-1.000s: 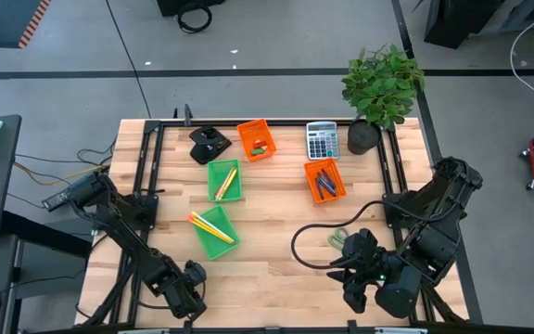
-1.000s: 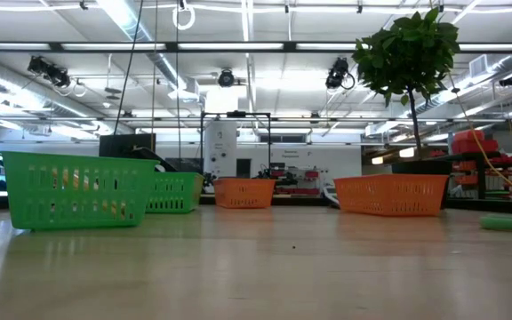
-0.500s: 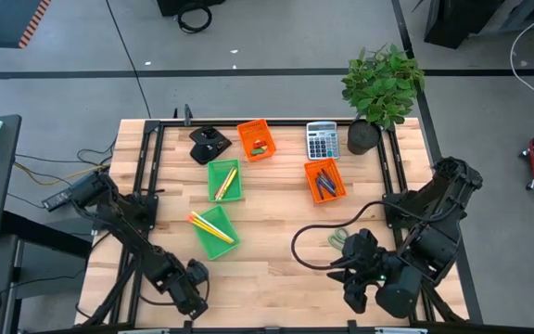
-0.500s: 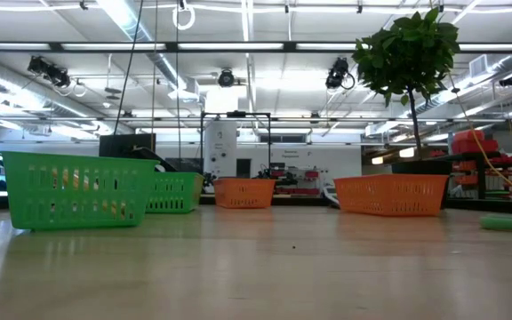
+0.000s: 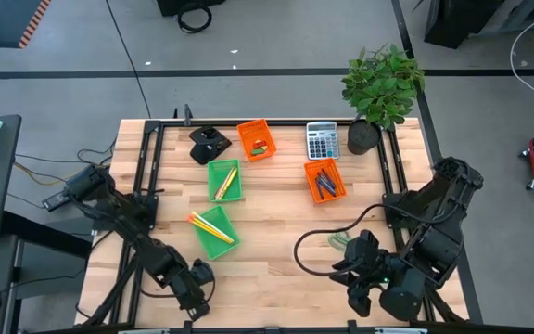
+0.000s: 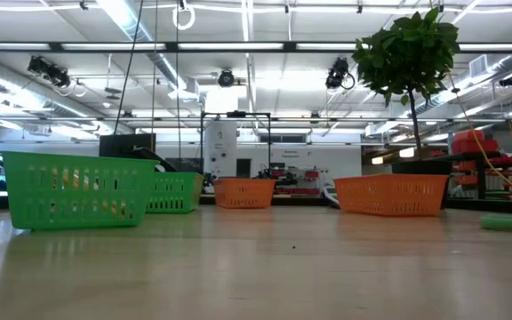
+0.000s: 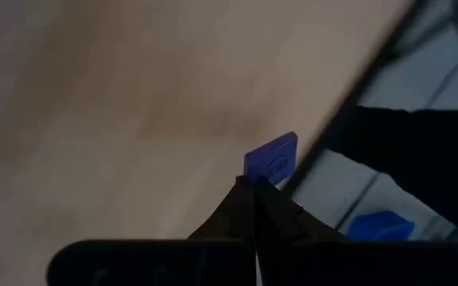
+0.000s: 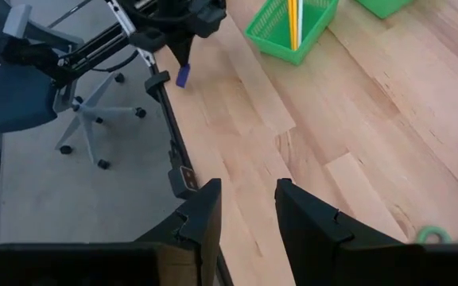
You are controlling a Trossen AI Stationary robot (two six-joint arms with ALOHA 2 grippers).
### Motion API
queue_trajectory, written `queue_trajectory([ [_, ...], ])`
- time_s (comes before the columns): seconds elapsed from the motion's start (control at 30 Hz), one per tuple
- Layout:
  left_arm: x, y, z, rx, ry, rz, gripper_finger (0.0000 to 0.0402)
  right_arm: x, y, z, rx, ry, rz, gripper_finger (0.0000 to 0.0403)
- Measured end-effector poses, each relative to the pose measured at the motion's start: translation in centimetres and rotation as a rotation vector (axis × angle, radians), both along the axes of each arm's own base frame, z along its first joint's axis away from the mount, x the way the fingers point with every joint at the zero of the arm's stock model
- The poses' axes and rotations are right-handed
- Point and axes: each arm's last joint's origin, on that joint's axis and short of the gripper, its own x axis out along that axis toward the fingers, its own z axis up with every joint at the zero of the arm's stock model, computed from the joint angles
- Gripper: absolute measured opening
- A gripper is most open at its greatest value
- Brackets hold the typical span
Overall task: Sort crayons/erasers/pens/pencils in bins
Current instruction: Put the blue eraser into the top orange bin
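Left tool (image 7: 254,184) clamping shut on blue eraser (image 7: 272,158) (sticking out past tips) at desk (image 5: 276,269) near-left edge; right tool (image 8: 245,208) gaping, empty.

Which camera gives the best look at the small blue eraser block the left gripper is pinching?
The left wrist view: the small blue eraser block sits close up at the shut left gripper. The right wrist view shows it far off beneath that gripper. The high and low views don't show it.
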Motion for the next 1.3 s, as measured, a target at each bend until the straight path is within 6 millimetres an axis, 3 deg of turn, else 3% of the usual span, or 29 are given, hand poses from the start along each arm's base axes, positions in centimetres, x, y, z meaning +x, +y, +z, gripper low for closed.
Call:
queue_trajectory([
  [0.23,1.7,1.3,3.9,0.035,-0.129,0.014,0.0001,-0.3,0.3,0.0,-0.011,-0.001,0.022,0.0127],
  [0.4,4.8,4.4,7.3,0.153,-0.26,-0.007,0.0001,-0.3,0.2,0.0,-0.015,-0.002,0.021,0.0127],
  [0.6,9.7,12.5,12.2,0.391,-0.397,-0.089,0.0001,0.4,-0.5,-0.1,-0.029,0.005,-0.009,0.0127],
  [0.73,11.1,19.0,14.4,0.522,-0.43,-0.152,0.0001,1.0,-2.5,-0.6,-0.078,0.072,-0.127,0.0127],
  [0.9,10.5,27.0,14.5,0.622,-0.347,-0.135,0.0002,2.5,-5.8,-0.9,-0.137,0.132,-0.296,0.0127],
  [1.07,9.5,33.7,14.7,0.693,-0.358,-0.042,0.0003,4.8,-9.1,-0.5,-0.213,0.126,-0.354,0.0127],
  [1.3,8.4,39.3,14.5,0.729,-0.414,0.071,0.0003,7.3,-14.4,-0.1,-0.314,0.172,-0.405,0.0127],
])
